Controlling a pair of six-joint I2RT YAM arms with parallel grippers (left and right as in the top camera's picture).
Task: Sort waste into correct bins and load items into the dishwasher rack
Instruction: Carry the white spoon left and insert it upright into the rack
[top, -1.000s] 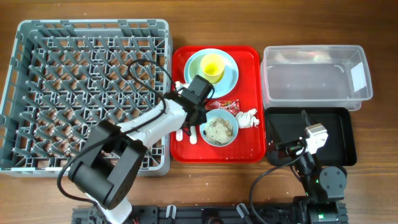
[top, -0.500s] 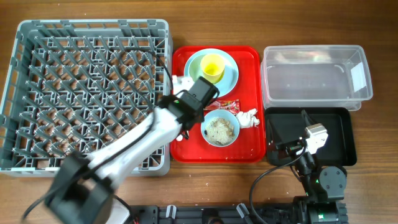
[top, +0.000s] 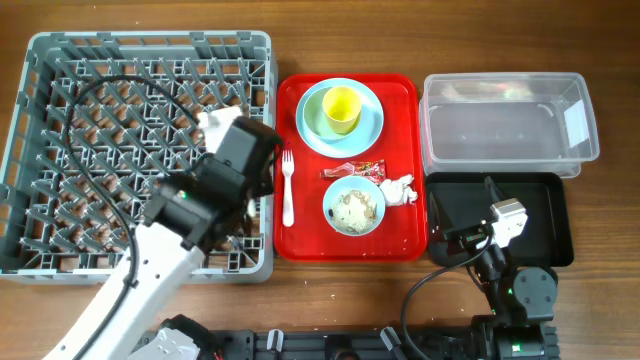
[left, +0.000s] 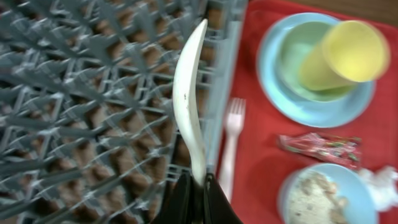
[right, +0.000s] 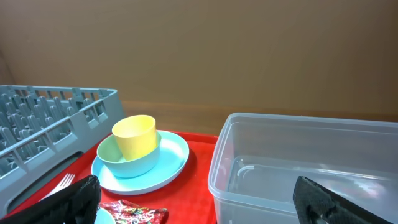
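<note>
A: What was your left gripper (left: 193, 186) holding at that moment?

B: You had a white plastic utensil (left: 189, 106) pinched by its lower end, the jaws closed tight on it. It stood up and away from the fingers in a long curve. Seen edge-on, I could not tell whether it was a spoon or a knife.

A: And where was it?

B: Over the grey dish rack (left: 68, 74), close to the rack's wall on the tray side. Whether its tip touched the grid, the pictures did not show.

A: What lay around your gripper?

B: Just to its right, past the rack wall, a white fork (left: 231, 146) lay on the red tray (left: 261, 168), prongs pointing away from you. Further right and ahead sat a blue plate (left: 268, 74) with a green bowl (left: 295, 56) on it and a yellow cup (left: 354, 50) inside the bowl. Nearer, a red wrapper (left: 320, 149) lay beside a blue bowl of food scraps (left: 314, 196), with a crumpled white tissue (left: 379, 186) at that bowl's right side.

A: And your right gripper (right: 199, 205)?

B: Its fingers were spread wide with nothing between them. It sat over the black bin (top: 540, 200), with the clear tub (right: 298, 155) just ahead of it.
</note>
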